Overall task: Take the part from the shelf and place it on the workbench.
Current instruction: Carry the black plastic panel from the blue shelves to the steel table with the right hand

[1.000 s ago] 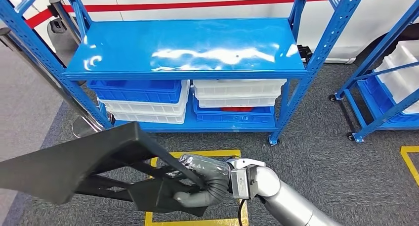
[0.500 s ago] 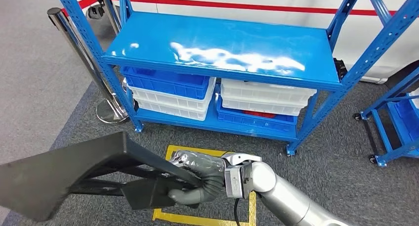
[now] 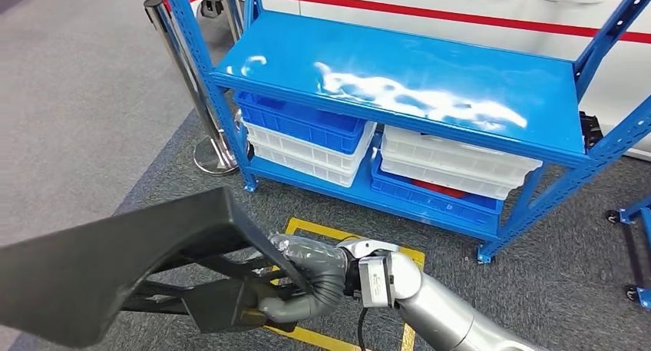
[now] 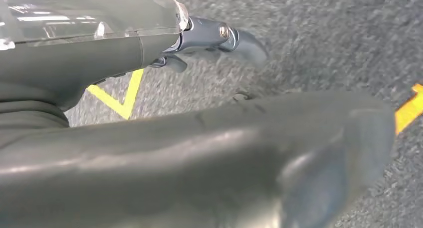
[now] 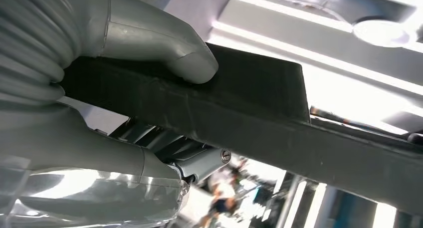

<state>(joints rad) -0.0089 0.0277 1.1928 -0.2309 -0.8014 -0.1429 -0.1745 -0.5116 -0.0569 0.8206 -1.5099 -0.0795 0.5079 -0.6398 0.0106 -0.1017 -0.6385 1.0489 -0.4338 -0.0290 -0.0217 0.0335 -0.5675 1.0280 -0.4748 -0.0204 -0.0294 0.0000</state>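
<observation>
The carrying step is in hand: the large matte-black plastic part (image 3: pixel 115 266), a broad flat panel with thin struts and a smaller block beneath it, is off the blue metal shelf rack (image 3: pixel 399 97) and held low in the head view, from about seven o'clock toward the centre, above grey carpet and a yellow floor marking (image 3: pixel 338 236). The right hand (image 3: pixel 311 282) grips it, its fingers (image 3: pixel 288 309) wrapped under a strut; in the right wrist view the thick grey thumb (image 5: pixel 164 43) presses flat on the part's dark edge. The left hand (image 4: pixel 149 138) hangs over the carpet in its own wrist view, and its fingers are stretched out and apart. The rack stands at about one o'clock, its top board bare and glossy, with blue and white plastic bins (image 3: pixel 368 151) stacked below. No tabletop is in sight, so the next move probably calls for turning toward the workbench while keeping the long, one-sided load level, since it overhangs the grip far to the left.
</observation>
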